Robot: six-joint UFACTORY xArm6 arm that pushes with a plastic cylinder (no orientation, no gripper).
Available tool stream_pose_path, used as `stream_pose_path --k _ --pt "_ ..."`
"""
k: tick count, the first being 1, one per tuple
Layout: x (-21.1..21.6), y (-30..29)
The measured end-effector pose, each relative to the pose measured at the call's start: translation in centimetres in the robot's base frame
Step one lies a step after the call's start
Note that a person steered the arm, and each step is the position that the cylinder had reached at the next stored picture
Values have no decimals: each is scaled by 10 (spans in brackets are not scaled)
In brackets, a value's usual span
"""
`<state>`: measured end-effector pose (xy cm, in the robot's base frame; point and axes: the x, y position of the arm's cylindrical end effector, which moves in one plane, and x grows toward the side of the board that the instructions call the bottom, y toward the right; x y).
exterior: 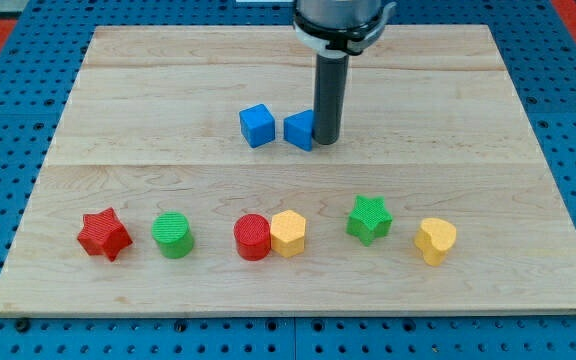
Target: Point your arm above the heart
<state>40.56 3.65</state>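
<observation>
The yellow heart (435, 240) lies near the view's bottom right of the wooden board (168, 80). My tip (326, 139) is well up and to the left of it, touching the right side of a blue triangle (299, 130). A blue cube (257, 125) sits just left of that one.
A row runs along the view's bottom: a red star (103, 234), a green cylinder (172, 235), a red cylinder (252, 237) touching a yellow hexagon (288, 233), and a green star (369, 219) left of the heart.
</observation>
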Motion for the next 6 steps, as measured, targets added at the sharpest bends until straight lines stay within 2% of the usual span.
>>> stream_pose_path --k 4,6 --pt "3 75" --pt "64 290"
